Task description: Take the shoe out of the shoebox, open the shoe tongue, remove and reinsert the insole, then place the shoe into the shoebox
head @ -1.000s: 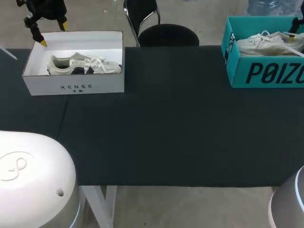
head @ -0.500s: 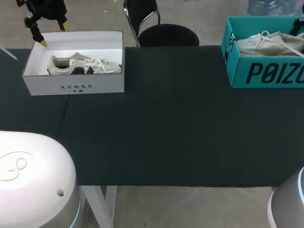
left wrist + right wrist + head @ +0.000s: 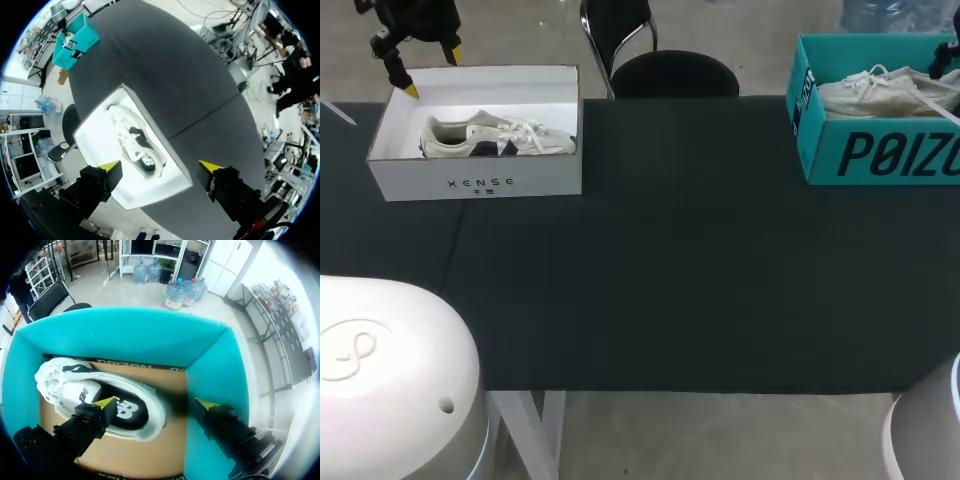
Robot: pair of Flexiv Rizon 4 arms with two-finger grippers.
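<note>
Teal cardboard box (image 3: 125,335) holding pale laced shoe (image 3: 75,385); right gripper (image 3: 155,403) spread above. Left gripper (image 3: 160,166) spread over white box (image 3: 95,142).

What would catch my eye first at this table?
Two open boxes on the dark table: a teal shoebox far right with a cream sneaker, a white shoebox far left with a white-and-navy sneaker. The open left gripper hangs over the white one, the open right gripper over the teal.

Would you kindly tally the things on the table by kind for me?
Shoeboxes: 2 (white shoebox, teal shoebox)
Shoes: 2 (cream-and-dark shoe in the white one, pale shoe in the teal one)
Total: 4
</note>
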